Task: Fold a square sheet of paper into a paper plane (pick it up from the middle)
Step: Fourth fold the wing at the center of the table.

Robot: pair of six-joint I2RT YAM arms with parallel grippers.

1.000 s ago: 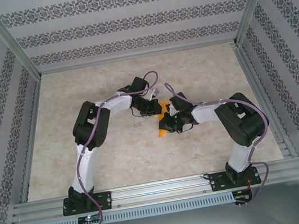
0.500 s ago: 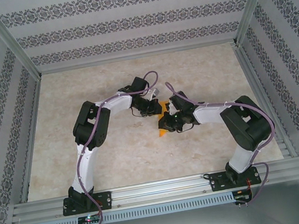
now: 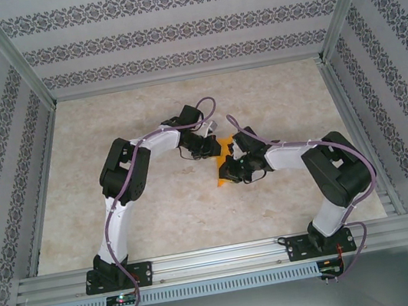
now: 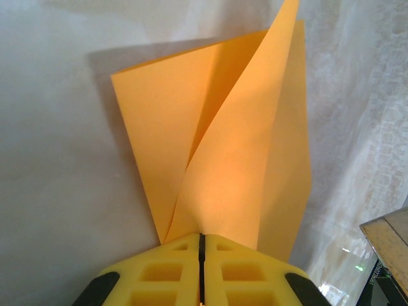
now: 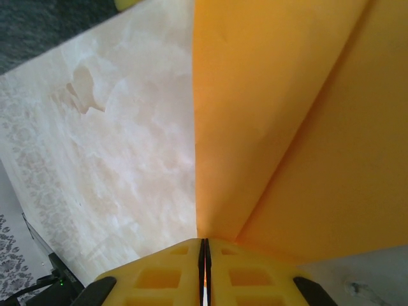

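The left gripper [image 4: 201, 237] was clamped shut on the far side of the partly folded square sheet of paper [image 4: 223, 166]. The right gripper [image 5: 204, 242] pinched the sheet's near side.

A pale, marbled beige table [image 3: 161, 222] forms the floor of a booth. The back wall [image 3: 184, 28] and both side walls carry wallpaper in grey and white ornamental bands. Aluminium posts [image 3: 15, 62] slant up at the back corners, and a slotted metal rail [image 3: 221, 259] runs along the near edge. The light is bright and even.
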